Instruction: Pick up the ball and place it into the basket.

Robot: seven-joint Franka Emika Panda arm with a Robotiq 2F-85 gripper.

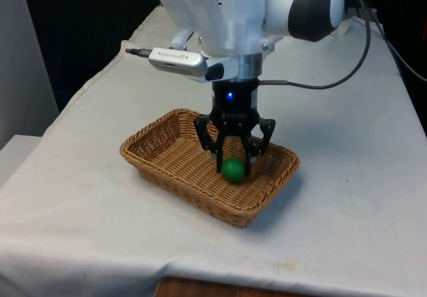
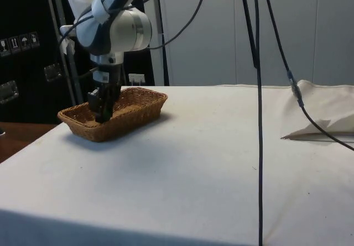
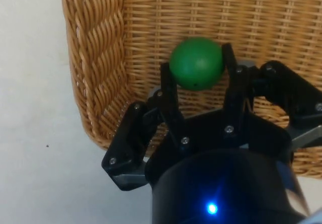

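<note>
Surface (image 1: pixel 373 177): you have white cloth lying over it, with the basket near the front view's left-centre and bare cloth all round.
Arm (image 1: pixel 227 17): you see it reaching straight down over the basket, wrist vertical.
Basket (image 1: pixel 160 167): a woven wicker tray, rectangular, sitting flat on the surface; in the side view (image 2: pixel 141 99) its near wall hides what the hand is doing inside.
Cables (image 2: pixel 259 91): you have black leads hanging across the side view, well apart from the basket.
Hand (image 1: pixel 233 169): it is down inside the basket, below the rim; your fingers (image 3: pixel 170 90) are closed against the ball, one on either side of it, as the wrist view (image 3: pixel 197 68) shows.
Ball (image 1: pixel 233 170): green, round, gripped between the fingers inside the basket, near the wall nearer the front camera. In the wrist view (image 3: pixel 196 63) you see it over the woven floor; whether it touches the floor you cannot tell.
</note>
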